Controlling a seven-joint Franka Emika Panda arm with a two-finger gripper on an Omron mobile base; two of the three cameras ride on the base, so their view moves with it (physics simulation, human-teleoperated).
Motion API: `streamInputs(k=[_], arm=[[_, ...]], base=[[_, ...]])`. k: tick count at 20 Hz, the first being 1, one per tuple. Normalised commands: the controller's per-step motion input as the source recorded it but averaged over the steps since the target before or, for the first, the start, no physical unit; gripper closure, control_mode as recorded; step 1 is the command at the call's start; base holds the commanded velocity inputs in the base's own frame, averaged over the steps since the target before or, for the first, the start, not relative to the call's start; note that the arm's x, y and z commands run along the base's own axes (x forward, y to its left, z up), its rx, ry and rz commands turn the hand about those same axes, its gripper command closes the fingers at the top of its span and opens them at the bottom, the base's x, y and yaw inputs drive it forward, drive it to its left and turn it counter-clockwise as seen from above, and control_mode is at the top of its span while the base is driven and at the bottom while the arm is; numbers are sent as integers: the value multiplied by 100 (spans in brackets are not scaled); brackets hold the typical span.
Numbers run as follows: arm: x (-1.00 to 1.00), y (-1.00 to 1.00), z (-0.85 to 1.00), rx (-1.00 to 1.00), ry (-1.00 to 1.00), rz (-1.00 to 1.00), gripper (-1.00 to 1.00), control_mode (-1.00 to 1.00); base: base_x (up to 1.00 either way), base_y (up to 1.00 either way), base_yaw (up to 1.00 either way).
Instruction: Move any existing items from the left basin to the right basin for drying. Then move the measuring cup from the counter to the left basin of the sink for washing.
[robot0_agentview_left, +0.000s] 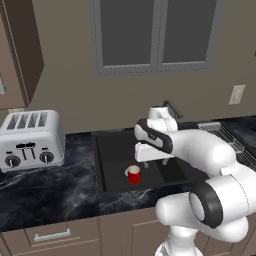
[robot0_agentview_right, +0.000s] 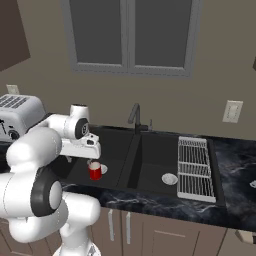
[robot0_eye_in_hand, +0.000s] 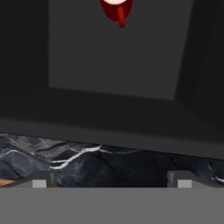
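An open, empty end effector (robot0_eye_in_hand: 111, 183) hangs over the front edge of the black marble worktop (robot0_eye_in_hand: 87, 164), the red mug (robot0_agentview_left: 133, 175) upright in the wide basin (robot0_agentview_left: 112, 150).

A glossy black marble table (robot0_agentview_left: 45, 195) carries a silver toaster (robot0_agentview_left: 31, 139) at its left; a wire rack (robot0_agentview_right: 195, 167) lies over the sink's (robot0_agentview_right: 150, 150) right edge.

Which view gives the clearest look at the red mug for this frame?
The left base view: the red mug stands upright and whole on the floor of the left basin, white inside visible. The right base view shows it about the same size, just below the arm. The hand view cuts it off at the top edge.
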Motion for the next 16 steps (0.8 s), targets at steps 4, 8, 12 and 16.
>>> streamInputs(k=[4,8,12,16], arm=[[1,0,-13,0,1,3,-100,-100],[2,0,-11,0,0,4,-100,-100],[6,-1,-12,0,0,5,-100,-100],[4,0,-11,0,0,5,-100,-100]], base=[[0,0,0],[0,0,0],[0,0,0],[0,0,0]])
